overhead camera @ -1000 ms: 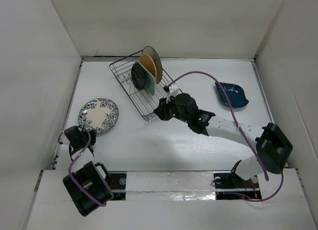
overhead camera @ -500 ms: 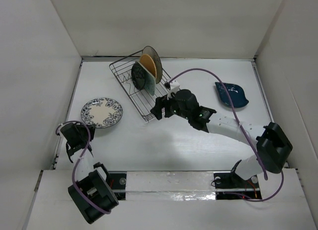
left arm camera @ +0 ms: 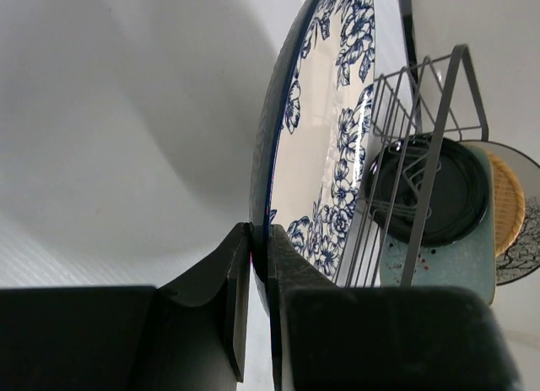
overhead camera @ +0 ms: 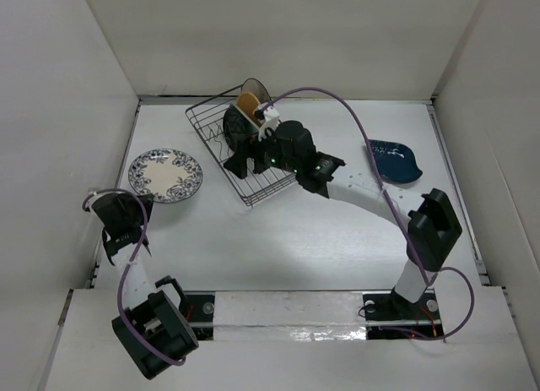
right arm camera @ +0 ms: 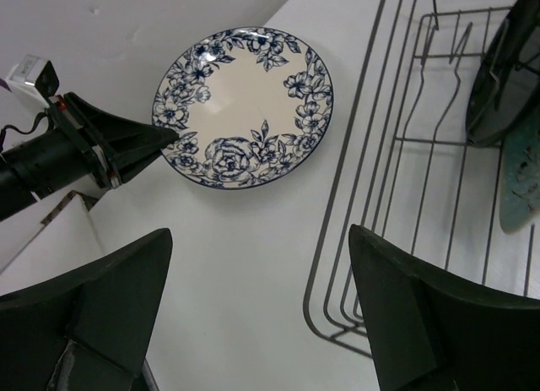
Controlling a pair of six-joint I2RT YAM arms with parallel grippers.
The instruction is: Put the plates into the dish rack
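Note:
My left gripper (overhead camera: 142, 203) is shut on the near rim of the white-and-blue floral plate (overhead camera: 165, 175), left of the dish rack (overhead camera: 221, 154). In the left wrist view its fingers (left arm camera: 283, 264) pinch that plate (left arm camera: 325, 129) edge-on. Four plates stand in the rack: beige (overhead camera: 257, 94), orange (overhead camera: 251, 106), mint (left arm camera: 439, 268) and black (left arm camera: 434, 197). My right gripper (overhead camera: 243, 165) hangs open and empty over the rack's near left corner (right arm camera: 371, 197), and its camera sees the floral plate (right arm camera: 245, 108). The dark-blue leaf plate (overhead camera: 395, 160) lies at the right.
White walls close in the table on the left, back and right. The right arm's purple cable (overhead camera: 337, 100) arches over the rack. Bare tabletop (overhead camera: 287, 239) lies between the rack and the arm bases.
My right gripper has opened wide and swung up and left over the rack. The left gripper has carried the floral plate a little farther from the near edge.

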